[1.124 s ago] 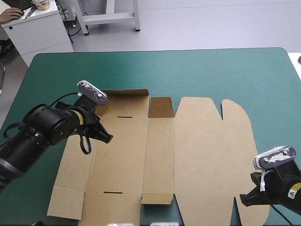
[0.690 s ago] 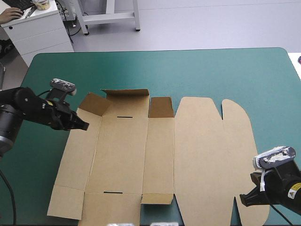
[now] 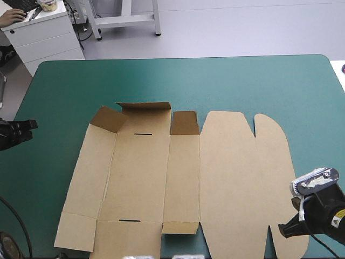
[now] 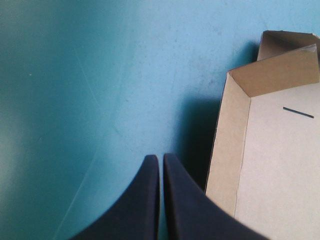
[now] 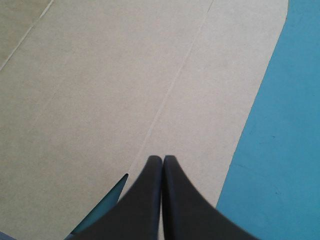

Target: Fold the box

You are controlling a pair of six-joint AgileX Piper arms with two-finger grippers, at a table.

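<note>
Box (image 3: 183, 178) lay spread out on the teal-green cover (image 3: 242, 81), a cut sheet of brown board mostly flat, and both arms stood off at its outer ends. Over at the table's left edge the left gripper (image 3: 29, 125) sat well clear of the board, its black fingers pressed together into one point with nothing between them. From the left wrist view that gripper (image 4: 161, 157) pointed across bare cover (image 4: 100, 75), and the box (image 4: 270, 165) was ahead of the fingers and off to one side, not touching them. The side panel (image 4: 225, 150) nearest the fingertips looked tipped up off the cover, with a shadow beneath it, and a corner flap (image 4: 275, 75) stood raised beyond. One thin dark slot (image 4: 298, 112) showed in the panel past that flap. In the high view a second slot (image 3: 129, 220) marked the same panel's near end, and a small flap (image 3: 185, 123) stood upright at the far edge. At the near right corner the right gripper (image 3: 283, 229) hung at the rounded lid panel (image 3: 269, 162). Its fingers were also closed tip to tip, gripping nothing. From the right wrist view the gripper (image 5: 163, 158) had plain board (image 5: 125, 85) ahead of it, a crease running off from the fingertips, and cover (image 5: 280, 150) just beside them. Whether the tips touched the board could not be told. A yellow label (image 3: 337, 214) showed on the right wrist, its writing too small to read.
</note>
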